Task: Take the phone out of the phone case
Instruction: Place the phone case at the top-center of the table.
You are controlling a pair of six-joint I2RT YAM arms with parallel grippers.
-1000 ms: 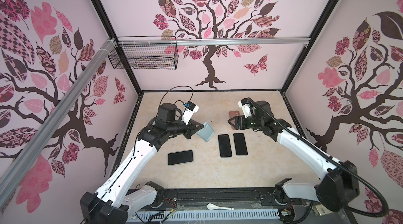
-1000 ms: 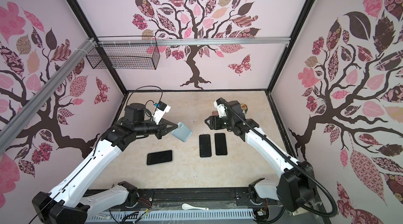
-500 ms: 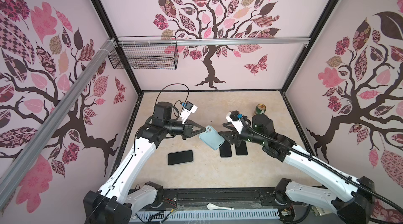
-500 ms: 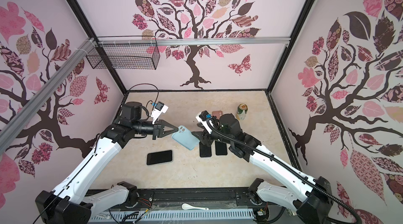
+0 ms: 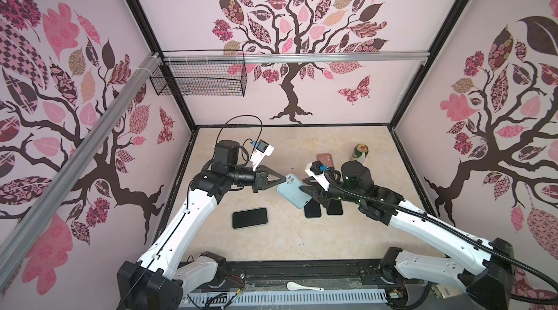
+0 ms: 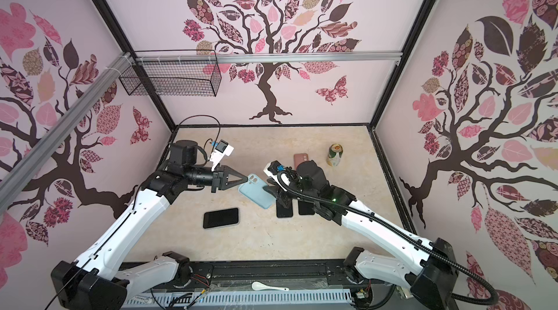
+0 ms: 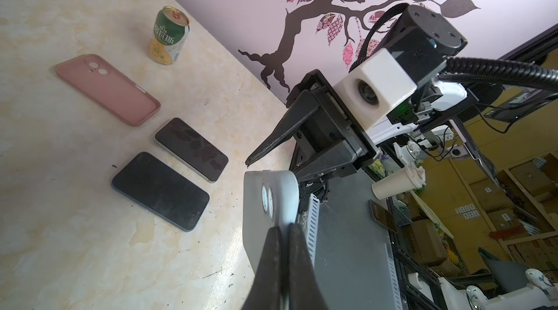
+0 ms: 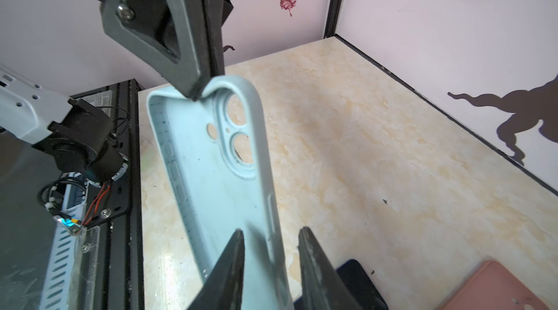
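A light blue phone case [image 5: 294, 192] [image 6: 256, 192] hangs tilted above the table. Its inside [image 8: 211, 172] is empty, and the table shows through its camera holes. My left gripper [image 5: 285, 179] [image 7: 285, 227] is shut on the case's top rim by the camera cutout. My right gripper [image 5: 305, 189] [image 8: 271, 230] is open, its jaws straddling the case's side wall near the other end, one finger inside and one outside, with gaps showing. Three black phones lie screen-up on the table: one at front left [image 5: 250, 218] and two side by side [image 5: 312, 210] [image 5: 334, 207] under the right arm.
A pink phone case [image 5: 325, 159] [image 7: 107, 89] lies at the back right beside an upright green and yellow can [image 5: 360, 153]. A wire basket [image 5: 199, 80] hangs on the back left wall. A white spoon [image 5: 303, 286] rests on the front rail.
My right arm came from the back right near the pink case to the blue case, its jaws narrowing. My left gripper held the blue case nearly in place.
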